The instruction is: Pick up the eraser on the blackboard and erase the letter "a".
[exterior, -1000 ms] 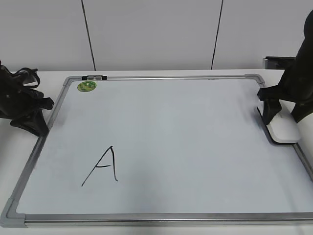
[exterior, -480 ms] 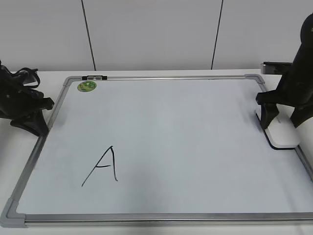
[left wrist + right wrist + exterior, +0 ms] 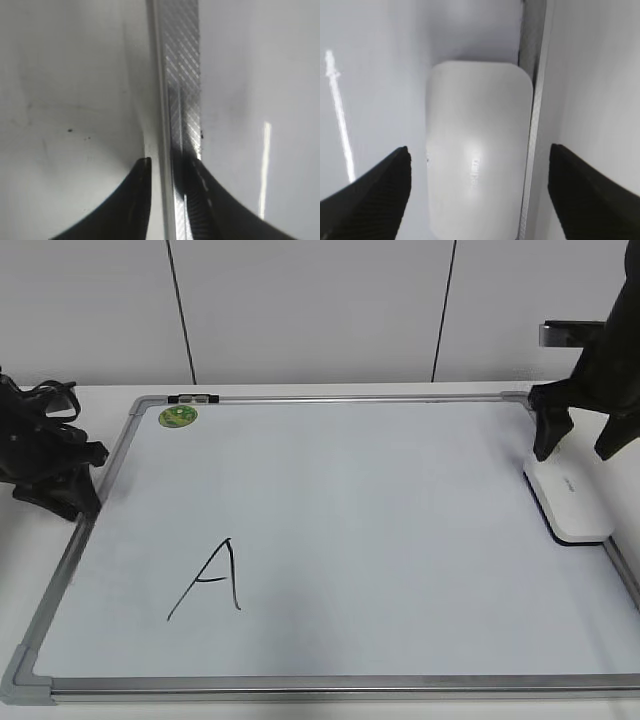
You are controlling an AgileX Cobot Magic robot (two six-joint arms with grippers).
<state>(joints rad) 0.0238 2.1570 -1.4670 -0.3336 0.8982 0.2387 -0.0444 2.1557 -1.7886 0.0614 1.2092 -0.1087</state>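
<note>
The white eraser (image 3: 570, 502) lies flat at the right edge of the blackboard (image 3: 400, 510), against its frame. My right gripper (image 3: 578, 452) hangs open just above the eraser's far end, touching nothing. In the right wrist view the eraser (image 3: 477, 150) lies below and between the wide-apart jaws of the right gripper (image 3: 479, 195). No lowercase "a" shows on the board; only a large capital "A" (image 3: 210, 580) is there. My left gripper (image 3: 78, 502) rests at the board's left frame, its jaws a narrow slit apart over the frame edge (image 3: 162, 170).
A round green sticker (image 3: 178, 416) and a small black clip (image 3: 192, 398) sit at the board's top left corner. The silver frame (image 3: 300, 682) runs along the front. A white wall stands behind the table.
My right gripper, down around the eraser a second ago, has let go and risen up and back. The eraser stays at the right frame. The left arm barely shifted.
</note>
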